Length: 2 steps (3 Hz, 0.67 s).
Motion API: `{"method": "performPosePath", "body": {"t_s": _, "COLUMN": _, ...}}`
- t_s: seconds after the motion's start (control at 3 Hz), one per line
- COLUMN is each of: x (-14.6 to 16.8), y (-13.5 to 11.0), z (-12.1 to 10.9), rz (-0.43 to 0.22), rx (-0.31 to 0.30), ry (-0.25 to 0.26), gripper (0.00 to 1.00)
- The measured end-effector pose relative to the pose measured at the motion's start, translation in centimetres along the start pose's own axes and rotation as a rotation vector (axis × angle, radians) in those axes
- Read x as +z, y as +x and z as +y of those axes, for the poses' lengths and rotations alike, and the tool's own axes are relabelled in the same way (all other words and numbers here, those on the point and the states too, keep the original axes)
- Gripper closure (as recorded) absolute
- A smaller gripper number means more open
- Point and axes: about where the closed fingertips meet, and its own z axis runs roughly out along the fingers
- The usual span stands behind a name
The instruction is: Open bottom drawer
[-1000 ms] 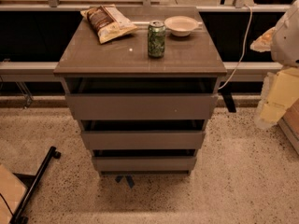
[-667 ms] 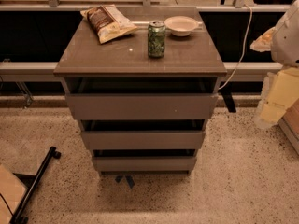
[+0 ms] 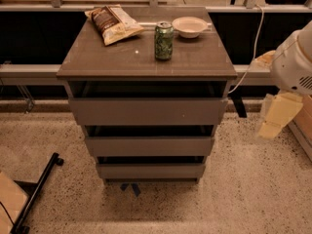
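Note:
A grey-brown drawer unit stands in the middle of the camera view with three flat handleless fronts. The bottom drawer [image 3: 150,170] is the lowest and narrowest front, just above the floor. It sits in line under the middle drawer [image 3: 149,146] and the top drawer [image 3: 147,111]. My gripper [image 3: 277,115] hangs at the right edge of the view on the white arm [image 3: 293,57]. It is to the right of the unit, at about the height of the top drawer, and touches nothing.
On the unit's top [image 3: 107,57] lie a chip bag [image 3: 113,22], a green can [image 3: 164,40] and a white bowl [image 3: 189,26]. A white cable [image 3: 253,43] runs down at the right. A black bar [image 3: 36,191] lies on the speckled floor at the lower left.

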Motion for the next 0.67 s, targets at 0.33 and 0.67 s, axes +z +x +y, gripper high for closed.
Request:
{"method": "performPosePath", "body": {"t_s": 0.33, "x": 5.9, "y": 0.4, "z": -0.7, "rz": -0.083, "rx": 0.026, "ry": -0.054, "gripper": 0.00}}
{"method": "performPosePath", "body": {"t_s": 0.67, "x": 7.8, "y": 0.5, "z": -1.0, "rz": -0.103, "rx": 0.036, "ry": -0.074, "gripper": 0.00}}
